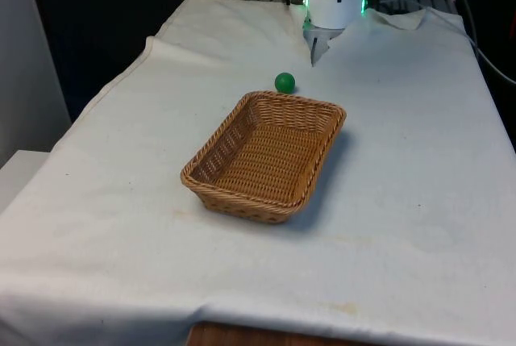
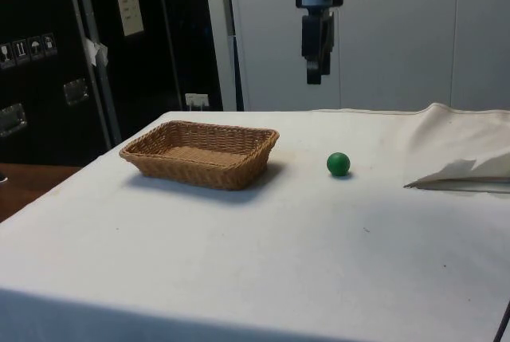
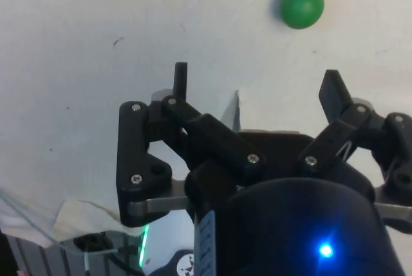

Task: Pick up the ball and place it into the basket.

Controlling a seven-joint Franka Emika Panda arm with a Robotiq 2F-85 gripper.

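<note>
My end effector (image 3: 257, 83) hangs high above the table (image 1: 403, 201), fingers spread wide and empty. The green ball (image 1: 285, 82) sits just beyond the basket's (image 1: 266, 156) far rim. If I descend off-centre, I judge a fingertip could nudge it rolling away.

ball (image 1: 284, 82) just behind basket (image 1: 266, 156)

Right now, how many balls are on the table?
1. The green ball lies on the white cloth just outside the basket, beside its far rim, below the raised end effector. The basket's inside looks empty.
</note>
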